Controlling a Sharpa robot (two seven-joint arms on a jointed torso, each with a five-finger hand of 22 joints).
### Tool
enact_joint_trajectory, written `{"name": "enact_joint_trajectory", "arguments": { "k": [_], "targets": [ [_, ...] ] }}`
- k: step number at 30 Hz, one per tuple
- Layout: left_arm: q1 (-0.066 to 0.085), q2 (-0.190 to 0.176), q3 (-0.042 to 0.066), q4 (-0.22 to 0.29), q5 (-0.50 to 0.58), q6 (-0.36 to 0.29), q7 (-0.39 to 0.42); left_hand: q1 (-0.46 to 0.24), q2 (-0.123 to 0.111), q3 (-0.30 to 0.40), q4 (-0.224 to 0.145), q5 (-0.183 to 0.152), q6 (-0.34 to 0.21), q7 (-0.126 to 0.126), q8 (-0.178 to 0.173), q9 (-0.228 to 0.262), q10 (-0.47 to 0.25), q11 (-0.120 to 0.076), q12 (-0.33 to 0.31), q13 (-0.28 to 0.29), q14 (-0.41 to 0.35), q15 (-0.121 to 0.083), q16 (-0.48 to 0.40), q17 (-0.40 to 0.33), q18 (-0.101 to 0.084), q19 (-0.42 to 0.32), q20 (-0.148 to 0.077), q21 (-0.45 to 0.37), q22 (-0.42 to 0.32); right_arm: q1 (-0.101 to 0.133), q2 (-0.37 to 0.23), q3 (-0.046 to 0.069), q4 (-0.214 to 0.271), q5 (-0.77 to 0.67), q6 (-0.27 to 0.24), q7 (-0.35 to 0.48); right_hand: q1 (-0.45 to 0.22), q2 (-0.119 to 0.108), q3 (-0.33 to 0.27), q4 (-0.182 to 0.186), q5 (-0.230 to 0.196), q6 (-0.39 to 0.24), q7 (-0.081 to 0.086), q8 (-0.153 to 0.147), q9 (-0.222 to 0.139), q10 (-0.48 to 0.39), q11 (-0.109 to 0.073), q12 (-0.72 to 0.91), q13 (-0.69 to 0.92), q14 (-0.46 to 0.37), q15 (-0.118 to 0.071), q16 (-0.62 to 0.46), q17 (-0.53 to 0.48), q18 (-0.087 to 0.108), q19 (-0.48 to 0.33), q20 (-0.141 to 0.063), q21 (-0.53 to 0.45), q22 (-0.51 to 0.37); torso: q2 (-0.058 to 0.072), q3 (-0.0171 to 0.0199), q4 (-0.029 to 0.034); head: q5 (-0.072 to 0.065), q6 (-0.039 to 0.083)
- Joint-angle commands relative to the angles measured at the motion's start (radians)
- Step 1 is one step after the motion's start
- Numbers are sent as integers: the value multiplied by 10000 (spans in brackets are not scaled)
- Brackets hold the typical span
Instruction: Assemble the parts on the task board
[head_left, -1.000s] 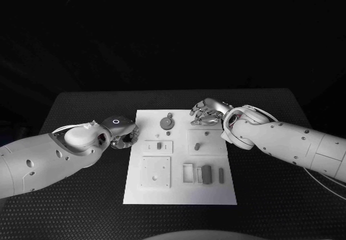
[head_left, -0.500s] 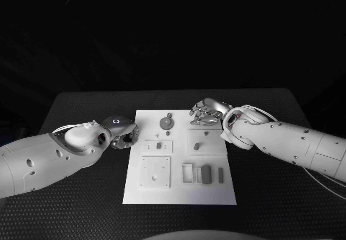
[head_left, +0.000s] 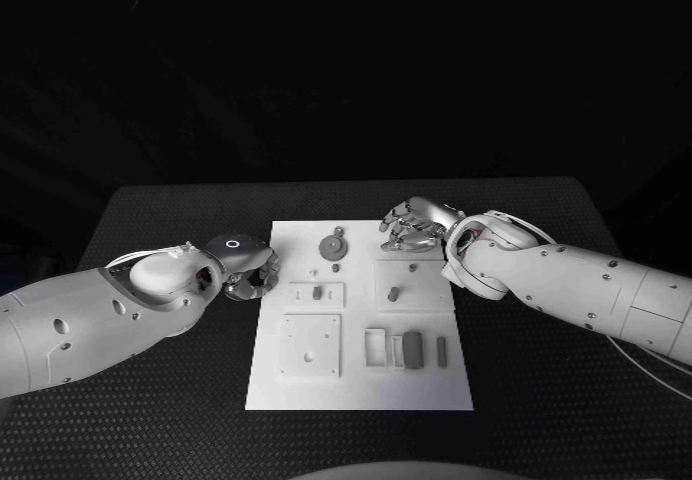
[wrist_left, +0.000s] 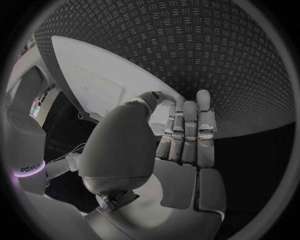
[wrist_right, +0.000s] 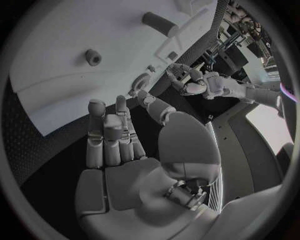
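The white task board (head_left: 361, 385) lies in the middle of the table. On it are grey parts: a round piece (head_left: 335, 245) at the far end, small pegs (head_left: 394, 293) mid-board, and upright blocks (head_left: 414, 348) near the front right. My left hand (head_left: 248, 276) hovers at the board's left edge, fingers curled with the thumb bent in towards their tips, holding nothing. My right hand (head_left: 415, 225) is over the board's far right corner, fingers extended (wrist_right: 112, 135) and empty. The right wrist view shows the board (wrist_right: 56, 75) with a peg (wrist_right: 94, 56) and my left hand (wrist_right: 201, 85).
A square plate (head_left: 312, 345) and an open frame (head_left: 376, 345) sit on the board's near half. Black textured table (head_left: 159, 400) surrounds the board on all sides. Both forearms cross the table at left and right.
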Motion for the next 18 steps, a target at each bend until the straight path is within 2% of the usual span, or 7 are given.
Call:
{"name": "enact_joint_trajectory", "arguments": {
  "k": [1,6,8,11,18],
  "targets": [
    [-56,44,-42,36,189,351,187,66,327,92,-73,75,35,-27,65,48,35,1,-82,-5,22,-2,-48,18,350,-6,6,60,234,-6,-7,1,22,1,-9,91,-97,-17,13,73,11,-17,76,42,-12,4,71,44,13,-64,-27,-32,-11,589,6,-83,-57,196,1,-4,2,-6,-2],
    [-56,45,-42,43,191,361,175,10,590,286,-260,125,13,-21,52,58,42,9,-156,17,-2,7,-58,48,350,-50,15,81,235,-6,-13,1,22,10,-9,93,-104,-15,12,79,11,-18,76,43,-13,4,71,44,13,-65,-26,-33,-11,588,6,-82,-58,196,0,-8,4,-16,-5],
    [-56,42,-42,46,191,349,177,-69,339,1286,-226,-777,36,-17,33,59,90,8,-237,55,18,5,-80,76,348,-38,18,109,227,-6,-15,1,22,15,-5,93,-106,-15,11,81,11,-18,76,43,-13,4,71,45,14,-65,-26,-33,-11,588,6,-82,-58,196,-1,-10,6,-16,-8],
    [-55,43,-42,36,191,337,161,-334,323,1675,-393,-828,35,-9,25,72,109,20,-300,94,22,6,-83,110,348,-42,19,166,240,-6,-19,1,23,17,-11,89,-108,-15,11,84,11,-18,76,43,-13,4,71,45,14,-65,-26,-33,-11,589,6,-82,-58,196,-3,-12,6,-16,-2],
    [-54,48,-42,41,193,307,134,-726,382,2084,-605,-834,-16,26,-3,85,83,34,-389,145,15,27,-101,144,354,-67,32,228,236,-6,-20,1,22,18,1,86,-111,-15,11,87,11,-19,76,44,-14,3,71,45,14,-66,-26,-34,-12,588,6,-81,-59,196,0,-16,6,-9,6]
  ]
}}
